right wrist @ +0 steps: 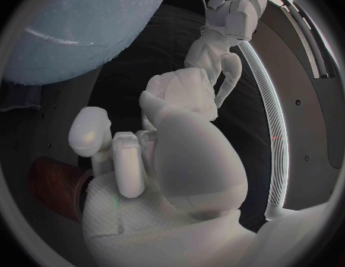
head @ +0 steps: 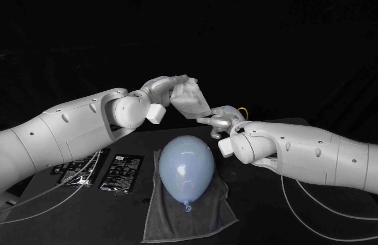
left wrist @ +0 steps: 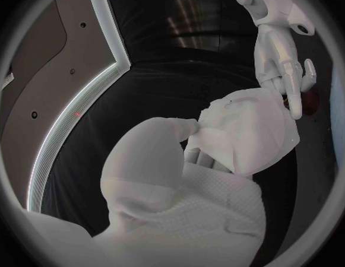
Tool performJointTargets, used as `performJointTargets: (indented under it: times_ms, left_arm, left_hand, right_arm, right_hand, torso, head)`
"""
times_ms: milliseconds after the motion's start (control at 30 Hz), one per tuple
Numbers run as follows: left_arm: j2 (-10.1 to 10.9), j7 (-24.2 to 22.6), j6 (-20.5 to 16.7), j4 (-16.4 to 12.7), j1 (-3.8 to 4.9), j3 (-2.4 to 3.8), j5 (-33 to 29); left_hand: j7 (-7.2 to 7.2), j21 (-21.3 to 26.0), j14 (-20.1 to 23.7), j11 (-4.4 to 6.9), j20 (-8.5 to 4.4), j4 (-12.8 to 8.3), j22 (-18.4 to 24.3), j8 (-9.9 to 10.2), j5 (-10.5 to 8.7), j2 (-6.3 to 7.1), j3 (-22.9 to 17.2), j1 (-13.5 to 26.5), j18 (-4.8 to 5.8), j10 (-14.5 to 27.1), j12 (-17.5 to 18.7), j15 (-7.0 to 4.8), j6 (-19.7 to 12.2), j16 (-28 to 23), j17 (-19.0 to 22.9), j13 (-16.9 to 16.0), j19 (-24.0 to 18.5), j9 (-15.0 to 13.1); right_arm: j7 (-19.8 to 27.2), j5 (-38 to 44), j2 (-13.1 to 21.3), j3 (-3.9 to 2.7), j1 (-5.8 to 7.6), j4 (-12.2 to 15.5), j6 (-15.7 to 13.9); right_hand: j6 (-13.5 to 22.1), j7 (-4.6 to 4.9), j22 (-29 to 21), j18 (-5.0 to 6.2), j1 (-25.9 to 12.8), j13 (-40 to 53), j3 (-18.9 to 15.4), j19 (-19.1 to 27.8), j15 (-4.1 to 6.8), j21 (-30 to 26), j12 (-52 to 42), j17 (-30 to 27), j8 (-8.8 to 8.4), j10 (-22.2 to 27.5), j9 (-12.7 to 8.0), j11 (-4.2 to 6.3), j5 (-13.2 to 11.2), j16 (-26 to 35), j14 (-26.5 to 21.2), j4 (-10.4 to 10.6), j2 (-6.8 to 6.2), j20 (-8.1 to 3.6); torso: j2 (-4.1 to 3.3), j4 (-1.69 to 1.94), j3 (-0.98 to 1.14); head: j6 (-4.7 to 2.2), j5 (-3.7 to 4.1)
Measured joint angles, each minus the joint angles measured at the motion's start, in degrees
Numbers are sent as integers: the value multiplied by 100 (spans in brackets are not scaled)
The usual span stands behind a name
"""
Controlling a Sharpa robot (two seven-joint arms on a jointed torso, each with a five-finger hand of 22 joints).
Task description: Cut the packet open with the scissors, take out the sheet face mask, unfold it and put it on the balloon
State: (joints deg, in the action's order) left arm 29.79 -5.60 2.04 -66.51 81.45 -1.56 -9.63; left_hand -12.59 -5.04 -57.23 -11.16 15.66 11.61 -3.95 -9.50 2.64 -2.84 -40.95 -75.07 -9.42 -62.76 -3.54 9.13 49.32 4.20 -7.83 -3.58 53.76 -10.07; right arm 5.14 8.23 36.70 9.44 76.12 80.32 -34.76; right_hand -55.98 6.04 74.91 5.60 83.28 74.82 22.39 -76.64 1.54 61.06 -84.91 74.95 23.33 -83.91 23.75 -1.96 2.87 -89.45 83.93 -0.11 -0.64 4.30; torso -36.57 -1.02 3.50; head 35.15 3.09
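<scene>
Balloon (head: 187,163) lies on towel (head: 189,217) mid-table, knot end twd 6 o'clock. Flat pack (head: 124,174) on table at 9 o'clock of balloon, just off towel; second pack (head: 78,173) beside it, further out. Hands meet above table at 12 o'clock of balloon: left hand (head: 169,89) at 11, gripping packet (left wrist: 250,130); right hand (head: 220,119) at 1, fingertips (left wrist: 294,101) touching packet's edge.

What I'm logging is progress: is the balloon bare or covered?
Bare: the balloon lies on the towel with nothing over it; the left hand holds a white piece beyond it.
</scene>
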Motion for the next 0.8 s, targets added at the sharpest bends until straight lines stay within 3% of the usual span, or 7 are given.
performJointTargets:
  times_ms: [67, 200, 300, 500, 567, 700, 800]
  left_arm:
    - [0, -1, 0, 8, 0, 0, 2]
    - [3, -2, -1, 20, 0, -2, 8]
    - [6, -2, 0, 32, 0, -2, 12]
    - [9, -2, 3, 38, -1, -2, 17]
    - [11, -2, 3, 38, -1, 1, 18]
    - [20, -2, 3, 38, -1, 1, 20]
    - [25, -2, 3, 38, 0, -1, 20]
  left_hand:
    - [0, 0, 0, 0, 0, 0, 0, 0, 0, 0, 0, 0, -29, 0, 0, 0, 0, 0, 0, 0, 0, -1]
    - [1, 0, 0, 0, 0, 0, 0, 0, 0, 0, 0, 0, -80, 0, 0, 0, -1, 0, 0, 0, 0, -5]
    - [1, 0, 0, 0, 0, 0, 0, 0, 0, 0, 0, 0, -81, 0, 0, 0, -1, 0, 0, 0, 0, -5]
    - [1, 0, 13, 0, 0, 0, 0, 0, 0, 0, 0, 0, -81, 0, 0, 13, -1, 0, 0, 0, 0, -5]
    - [1, 0, 21, 4, 0, 0, 0, 0, 0, 15, 0, 15, -80, 8, 0, 21, -1, 0, 2, 0, 0, -5]
    - [1, 0, 42, -10, 0, -40, 0, 0, 1, 123, 40, 41, -79, 72, 0, 1, -1, 0, 8, 0, 0, -5]
    - [1, 0, 54, -10, 0, -40, 0, 0, 1, 128, 40, 37, -78, 72, 0, 12, -1, 0, 8, 0, 0, -5]
  right_arm:
    - [-26, 28, 17, 0, 0, 6, 0]
    - [-67, 89, 57, 0, 0, 25, 0]
    - [-95, 137, 89, 0, 1, 45, 3]
    - [-149, 226, 146, 0, 1, 77, 33]
    - [-164, 256, 173, 0, 1, 96, 48]
    - [-205, 363, 267, 1, 1, 146, 93]
    - [-236, 478, 341, 2, 1, 188, 137]
  right_hand:
    - [29, 27, 4, 0, -297, -50, 459, -26, 1, 46, -25, -2, 163, 0, 78, 1, -1, -14, -1, -239, -57, -26]
    - [40, 16, 5, 0, -628, -9, 955, -31, 22, 50, -69, -4, 340, -1, 161, 2, -2, -31, 20, -466, -163, -31]
    - [40, 16, 5, -1, -821, 15, 1181, -31, 34, 50, -69, -4, 419, -1, 197, 2, -2, -31, 8, -568, -220, -31]
    - [211, 20, 4, -2, -1084, 16, 1238, -4, 43, -110, -12, -3, 438, 0, 215, 3, -1, -31, -1, -610, -306, -29]
    - [456, 98, -7, -3, -1253, 16, 1155, 87, 18, -266, 82, -3, 275, -2, 122, -2, -1, -8, 21, -550, -412, 5]
    - [1152, 381, -312, 103, -1570, 16, 791, 452, -231, -935, 608, 0, -190, 308, -129, -307, -1, 139, 3, -515, -698, 186]
    - [1395, 449, -536, 177, -1594, 14, 598, 687, -269, -1393, 915, 1, -315, 641, -211, -365, 0, 237, -1, -520, -765, 271]
  torso:
    - [1, 0, 0]
    - [3, -1, 0]
    - [3, -1, 0]
    - [3, 0, -1]
    - [3, 0, -1]
    - [3, 1, -2]
    - [3, -1, -2]
  head:
    - [2, 1]
    - [3, 4]
    - [5, 5]
    - [-3, 11]
    - [-7, 12]
    - [-21, 11]
    - [-29, 4]
